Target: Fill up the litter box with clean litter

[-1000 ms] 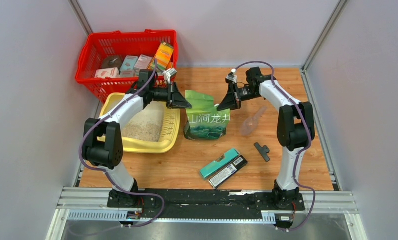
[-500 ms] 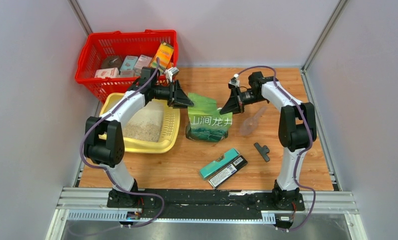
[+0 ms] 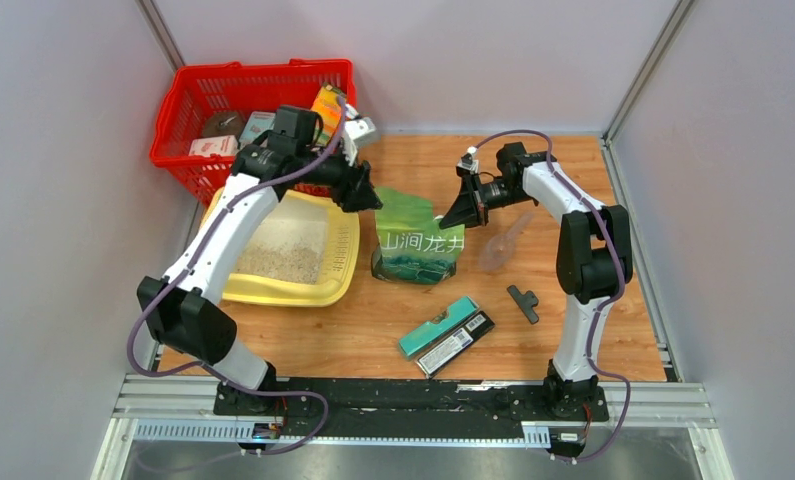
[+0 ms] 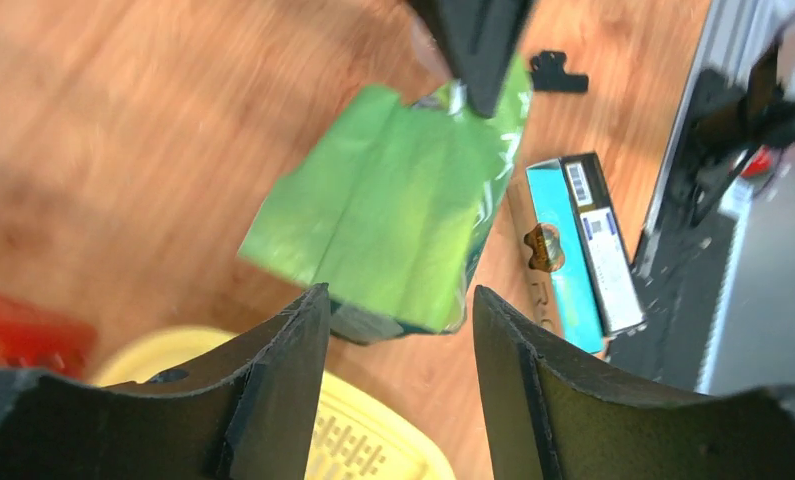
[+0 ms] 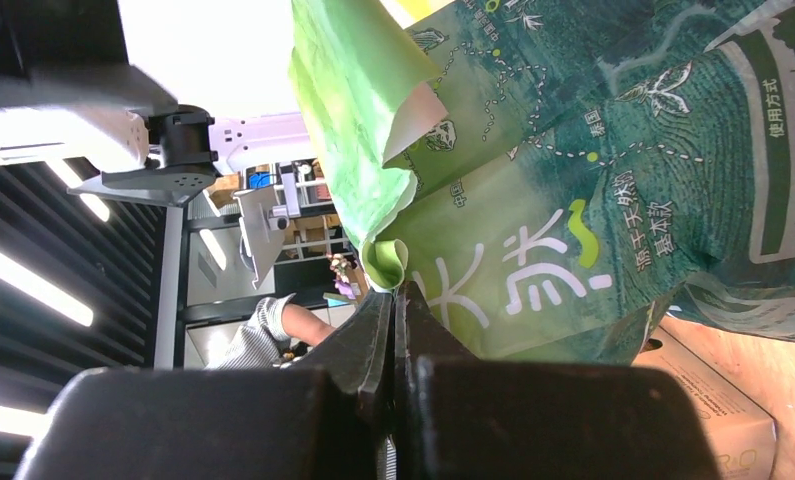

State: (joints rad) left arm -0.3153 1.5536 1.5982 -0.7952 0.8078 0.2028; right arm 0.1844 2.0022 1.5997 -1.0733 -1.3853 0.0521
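The wooden table (image 3: 535,336) is carrying a pale-yellow litter box (image 3: 273,293) at centre left, with a red basket (image 3: 188,110) sitting behind it at upper left. A green bag (image 3: 418,250) is standing mid-frame. A translucent scoop (image 3: 503,248) and black clip (image 3: 522,302) are lying to its right. A teal box (image 3: 436,326) and black box (image 3: 458,342) are lying side by side, touching, below the bag.
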